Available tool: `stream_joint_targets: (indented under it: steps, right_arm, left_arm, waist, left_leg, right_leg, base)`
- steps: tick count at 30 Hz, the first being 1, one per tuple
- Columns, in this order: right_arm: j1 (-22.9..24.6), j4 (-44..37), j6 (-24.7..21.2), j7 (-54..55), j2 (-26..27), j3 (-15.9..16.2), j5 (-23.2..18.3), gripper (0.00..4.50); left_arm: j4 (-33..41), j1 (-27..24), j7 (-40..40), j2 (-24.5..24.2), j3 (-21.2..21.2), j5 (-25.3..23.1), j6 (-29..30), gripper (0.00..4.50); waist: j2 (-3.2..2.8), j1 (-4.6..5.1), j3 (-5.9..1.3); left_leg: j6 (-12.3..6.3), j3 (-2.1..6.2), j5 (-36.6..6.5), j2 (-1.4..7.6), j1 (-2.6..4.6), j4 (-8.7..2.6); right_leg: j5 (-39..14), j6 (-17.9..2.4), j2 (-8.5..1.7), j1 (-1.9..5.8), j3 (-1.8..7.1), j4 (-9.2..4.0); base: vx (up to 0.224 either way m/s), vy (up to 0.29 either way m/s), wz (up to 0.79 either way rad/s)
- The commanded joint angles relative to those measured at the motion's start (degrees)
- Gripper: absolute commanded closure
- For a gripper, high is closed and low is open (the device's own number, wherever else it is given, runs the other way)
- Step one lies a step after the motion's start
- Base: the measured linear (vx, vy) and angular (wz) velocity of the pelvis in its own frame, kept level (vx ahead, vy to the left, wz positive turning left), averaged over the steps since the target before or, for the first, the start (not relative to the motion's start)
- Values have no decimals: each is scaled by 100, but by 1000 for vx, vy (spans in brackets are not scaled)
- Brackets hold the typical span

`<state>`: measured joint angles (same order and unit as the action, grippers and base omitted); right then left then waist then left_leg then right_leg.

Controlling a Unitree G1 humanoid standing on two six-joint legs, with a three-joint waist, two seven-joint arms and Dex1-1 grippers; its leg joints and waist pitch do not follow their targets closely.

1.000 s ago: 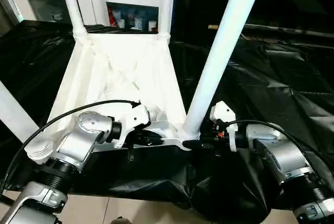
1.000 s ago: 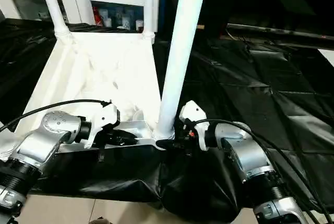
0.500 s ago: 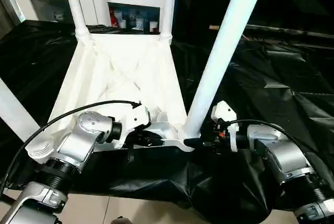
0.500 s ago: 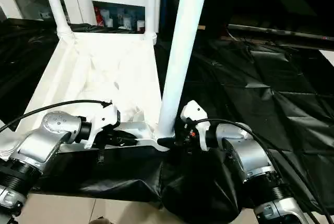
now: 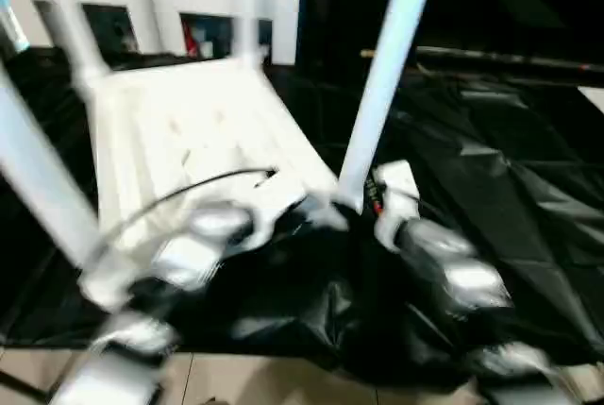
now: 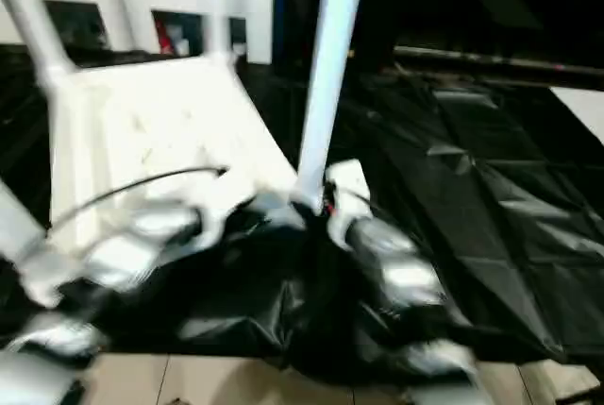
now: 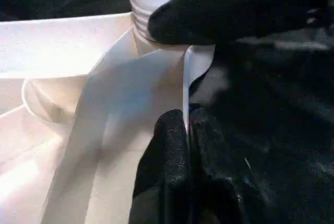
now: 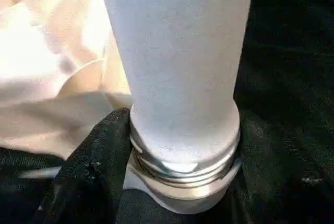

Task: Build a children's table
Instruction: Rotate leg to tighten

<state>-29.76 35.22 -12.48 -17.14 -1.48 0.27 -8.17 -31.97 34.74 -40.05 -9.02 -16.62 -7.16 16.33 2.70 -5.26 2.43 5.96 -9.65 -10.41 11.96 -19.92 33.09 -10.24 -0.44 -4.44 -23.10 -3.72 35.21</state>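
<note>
On a black sheet [image 5: 491, 188] the tabletop [image 5: 189, 131] is laid upside down, with its ribbed side up. 4 white legs are seen standing up from its corners. The nearest leg [image 5: 382, 84] is at about 1 o'clock from the middle of the left eye view, and it leans a little toward 1 o'clock. A second leg [image 5: 38, 178] is seen at 9 o'clock. 2 more are seen far off near 11 and 12 o'clock, but they are blurred.

The left claw [image 7: 185, 130] is clenched on the thin edge of the tabletop, close to the corner socket. The edge is pinched between its 2 black fingers [image 7: 167, 172]. In that same wrist view, a black finger of the other claw is seen pressed on the base of the nearest leg.

The right claw [image 8: 177, 182] is wrapped around the base of the nearest leg, just where the ribbed end is set in the socket. One black finger [image 8: 94, 166] is pressed on its side. The leg is grasped.

A white cabinet [image 5: 189, 8] is seen behind at 11 o'clock.
</note>
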Motion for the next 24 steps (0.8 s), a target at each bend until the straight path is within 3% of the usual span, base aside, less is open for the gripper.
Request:
stream_joint_targets:
  steps: [1, 4, 8, 16, 19, 24]
  right_arm:
    - [-130, 211, 93, -298, 497, 392, -5, 142]
    - [-191, 274, 139, -389, 545, 299, -106, 105]
    - [-161, 117, 185, -922, 124, 479, 42, 71]
    - [30, -373, 202, -2167, -737, 696, 42, 71]
    - [255, -927, 181, -3275, -1461, 907, 4, 71]
    - [421, -1312, 146, -3968, -1868, 1067, -103, 71]
  left_arm:
    - [-228, 94, 90, 382, -278, 32, -159, 450]
    - [-284, 120, 109, 379, -277, 1, -218, 450]
    - [-219, 54, -236, 121, -221, 38, -353, 450]
    - [-58, -71, -1033, -363, -166, 233, -605, 450]
    - [272, -233, -2119, -844, -157, 595, -829, 450]
    - [614, -372, -2953, -1205, -169, 904, -761, 450]
  waist:
    - [-9, -22, -332]
    - [-26, -26, -328]
    - [-19, -30, -316]
    - [-24, -64, -320]
    - [-22, -78, -324]
    - [-58, -127, -337]
  left_leg:
    - [4, 1, -1134, 66, -31, -385]
    - [-49, -3, -1156, 69, -31, -387]
    - [-78, 1, -1327, 75, -29, -403]
    - [-193, -1, -1199, 95, -40, -394]
    - [-243, -4, -1154, 107, -35, -386]
    - [-324, -20, -1011, 126, 6, -370]
  right_leg:
    - [-1371, -855, -332, 277, 238, -445]
    - [-1334, -888, -333, 283, 241, -445]
    - [-1639, -827, -343, 279, 238, -483]
    - [-1489, -901, -356, 297, 237, -468]
    - [-1331, -969, -348, 312, 238, -448]
    - [-838, -1215, -347, 285, 247, -380]
  base:
    - [0, 0, 0]
    - [0, 0, 0]
    - [0, 0, 0]
    - [0, 0, 0]
    - [0, 0, 0]
    - [0, 0, 0]
